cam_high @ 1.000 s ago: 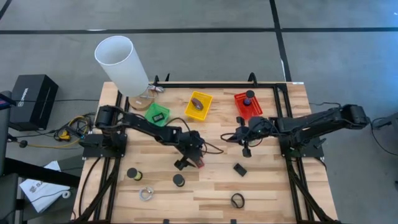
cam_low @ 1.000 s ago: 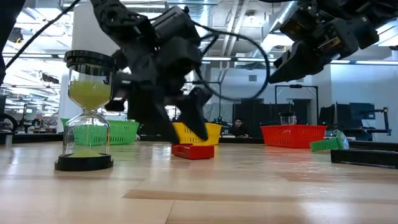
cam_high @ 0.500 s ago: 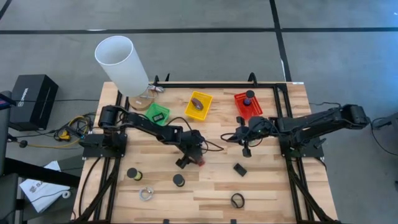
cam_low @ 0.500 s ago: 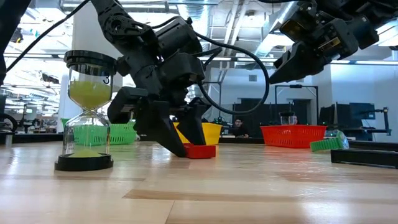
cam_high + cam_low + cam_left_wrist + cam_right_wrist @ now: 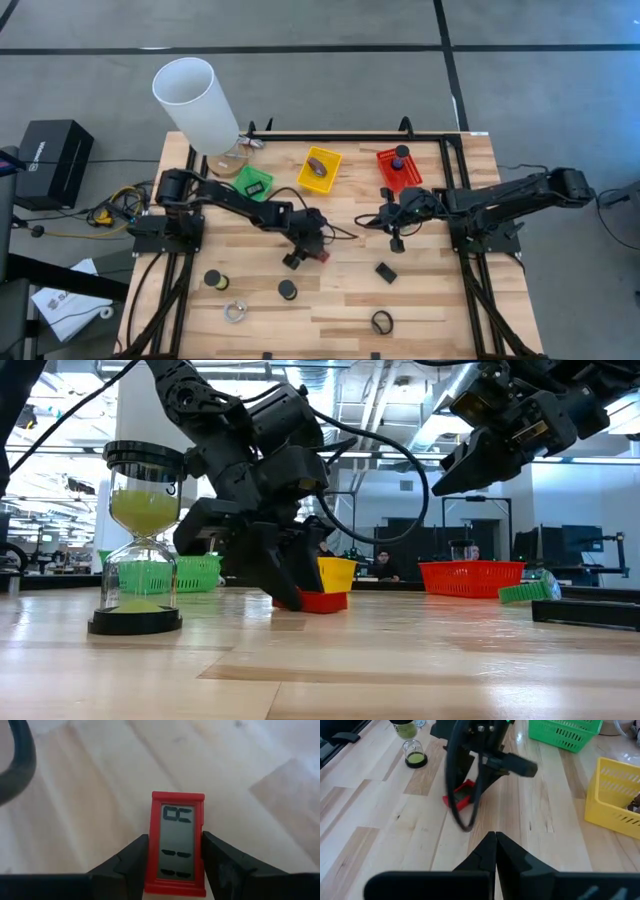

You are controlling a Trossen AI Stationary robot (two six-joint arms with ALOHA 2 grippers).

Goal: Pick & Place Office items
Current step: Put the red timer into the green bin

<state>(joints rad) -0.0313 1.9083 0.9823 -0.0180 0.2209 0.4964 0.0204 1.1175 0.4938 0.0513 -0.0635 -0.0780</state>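
Wooden table (image 5: 340, 300) with the left gripper (image 5: 173, 865) lowered at its centre, fingers (image 5: 131, 860) pressed against both long sides of the red rectangle (image 5: 177, 842) lying flat on the boards — the right gripper (image 5: 495, 842), fingers together and empty, hovers near the red basket (image 5: 399, 170).
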